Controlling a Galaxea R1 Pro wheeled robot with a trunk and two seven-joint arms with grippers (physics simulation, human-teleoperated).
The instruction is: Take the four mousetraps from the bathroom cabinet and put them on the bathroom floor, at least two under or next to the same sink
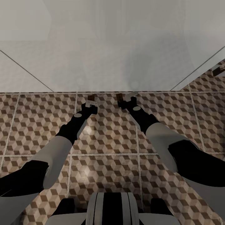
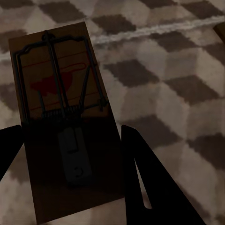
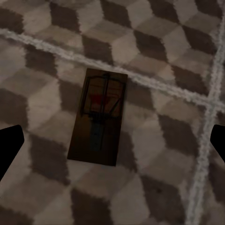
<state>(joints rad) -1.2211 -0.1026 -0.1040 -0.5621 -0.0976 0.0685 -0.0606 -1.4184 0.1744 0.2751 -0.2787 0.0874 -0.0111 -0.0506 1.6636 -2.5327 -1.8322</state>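
One mousetrap (image 2: 65, 126) is held above the cube-patterned bathroom floor (image 1: 106, 137) between the fingers of the left gripper (image 1: 91, 104), at about 11 o'clock from the robot's trunk, its far end just short of the edge of the wide white surface (image 1: 112, 47) overhead. A second mousetrap (image 3: 99, 123) lies flat just beside it at about 12 o'clock, below the right gripper (image 1: 125, 101), whose fingers stand wide apart and hold nothing. The left jaws grip the board by its sides, so pulling that arm back at a slant would move the trap with it.
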